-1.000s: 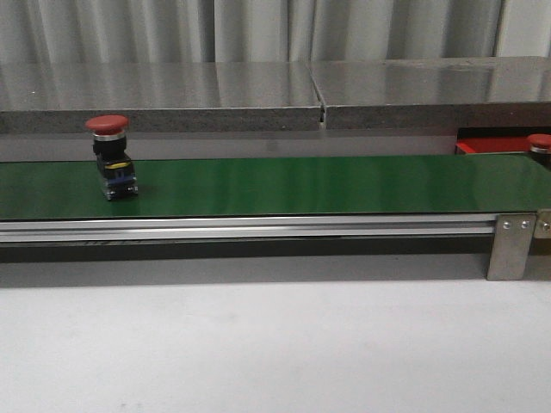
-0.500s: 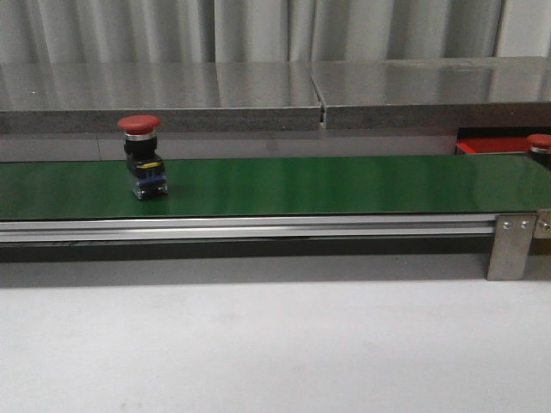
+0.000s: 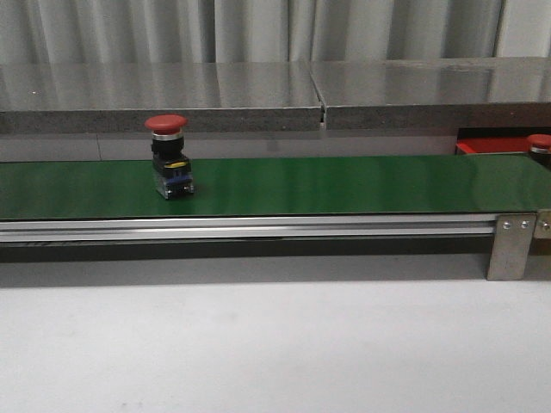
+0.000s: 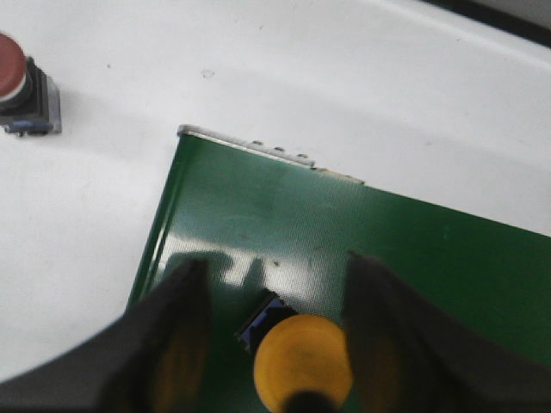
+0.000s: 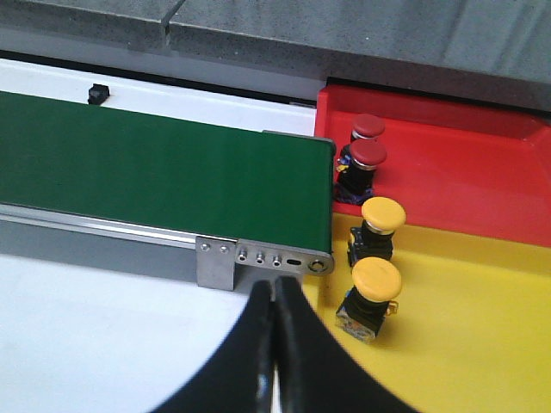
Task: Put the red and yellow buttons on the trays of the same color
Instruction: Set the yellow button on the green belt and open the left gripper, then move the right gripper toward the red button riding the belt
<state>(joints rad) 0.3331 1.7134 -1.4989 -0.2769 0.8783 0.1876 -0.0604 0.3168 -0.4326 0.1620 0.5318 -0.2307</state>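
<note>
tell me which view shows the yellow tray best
The right wrist view: the yellow tray fills its corner beside the red tray, with two yellow buttons standing in it. The front view shows only a sliver of red tray, no yellow one; the left wrist view shows none.

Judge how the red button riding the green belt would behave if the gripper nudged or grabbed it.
The red button stands upright on the belt, its wide domed cap over a narrower dark body, so a high sideways push would probably tip it. It looks rigid, likely plastic. Gripping the blocky body seems safer than the smooth, rounded cap.
</note>
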